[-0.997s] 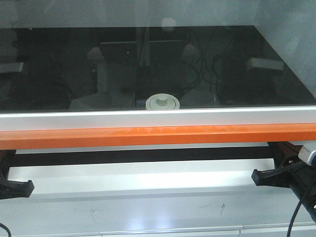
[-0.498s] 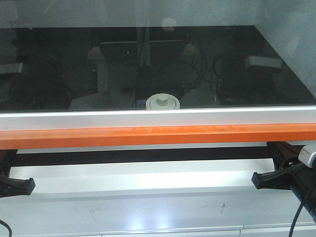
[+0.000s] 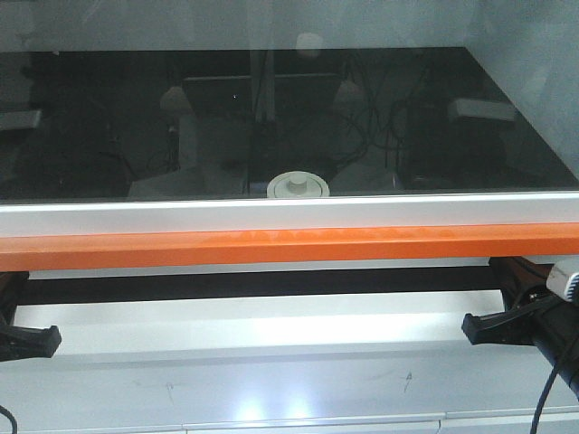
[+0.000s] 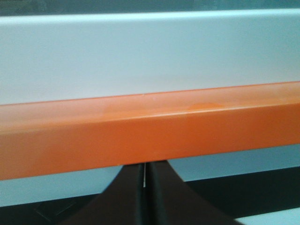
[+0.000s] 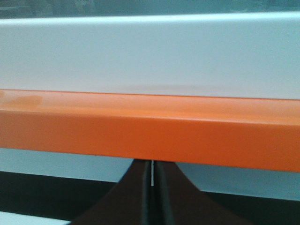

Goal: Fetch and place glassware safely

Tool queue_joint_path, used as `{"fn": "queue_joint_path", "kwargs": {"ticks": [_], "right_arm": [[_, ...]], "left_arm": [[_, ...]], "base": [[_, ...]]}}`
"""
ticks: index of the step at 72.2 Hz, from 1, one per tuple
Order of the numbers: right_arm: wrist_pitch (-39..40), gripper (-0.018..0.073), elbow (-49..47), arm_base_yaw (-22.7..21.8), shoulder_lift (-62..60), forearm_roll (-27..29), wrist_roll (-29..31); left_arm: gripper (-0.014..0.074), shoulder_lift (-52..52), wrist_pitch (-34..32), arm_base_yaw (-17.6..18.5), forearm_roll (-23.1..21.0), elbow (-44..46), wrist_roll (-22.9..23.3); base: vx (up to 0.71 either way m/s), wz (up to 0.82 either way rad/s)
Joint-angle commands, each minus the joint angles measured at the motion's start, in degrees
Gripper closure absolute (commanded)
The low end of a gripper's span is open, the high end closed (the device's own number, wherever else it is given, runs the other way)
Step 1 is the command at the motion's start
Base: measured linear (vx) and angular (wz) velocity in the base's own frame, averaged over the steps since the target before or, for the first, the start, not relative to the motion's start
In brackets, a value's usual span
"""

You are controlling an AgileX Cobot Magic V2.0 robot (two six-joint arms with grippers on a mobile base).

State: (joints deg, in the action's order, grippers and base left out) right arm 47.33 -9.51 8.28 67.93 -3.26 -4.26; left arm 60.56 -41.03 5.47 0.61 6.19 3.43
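Partly hidden or unclear: jar (image 3: 297,186), lid alone on view, glass body concealed behind the white sash frame (image 3: 289,215), rim marks too small to make out; small pale object (image 3: 308,42) at the far edge of the dark surface (image 3: 90,108), too blurred to name, reflections in that surface likewise indistinct. Cropped: left gripper (image 3: 50,342), cut by the left border in the front view, its fingers (image 4: 131,197) cut by the lower border in its wrist view; right gripper (image 3: 472,324), arm cut by the right border, fingers (image 5: 168,201) cut below; orange bar (image 3: 289,246), running out of both sides in every view
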Motion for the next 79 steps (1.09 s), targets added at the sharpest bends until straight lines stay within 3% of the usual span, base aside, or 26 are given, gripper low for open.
{"fn": "queue_joint_path", "kwargs": {"ticks": [1, 28, 67, 79], "right_arm": [[11.8, 0.0560, -3.3, 0.0, -1.7, -0.4, 0.6], [11.8, 0.0560, -3.6, 0.0, -3.8, -0.4, 0.3], [4.0, 0.0560, -8.9, 0.0, -9.9, -0.4, 0.0], [1.8, 0.0560, -10.5, 0.0, -12.6, -0.7, -2.5]], "left_arm": [[0.0603, -1.9, -11.1, 0.0, 0.7, 4.0, 0.7], [0.0603, -5.6, -6.3, 0.0, 1.9, 8.8, 0.7], [0.0603, -10.9, -4.2, 0.0, 2.3, 10.6, 0.8], [0.0603, -14.1, -2.4, 0.0, 2.3, 10.6, 2.4]], "base": [[0.00, 0.00], [0.00, 0.00], [0.00, 0.00], [0.00, 0.00]]}}
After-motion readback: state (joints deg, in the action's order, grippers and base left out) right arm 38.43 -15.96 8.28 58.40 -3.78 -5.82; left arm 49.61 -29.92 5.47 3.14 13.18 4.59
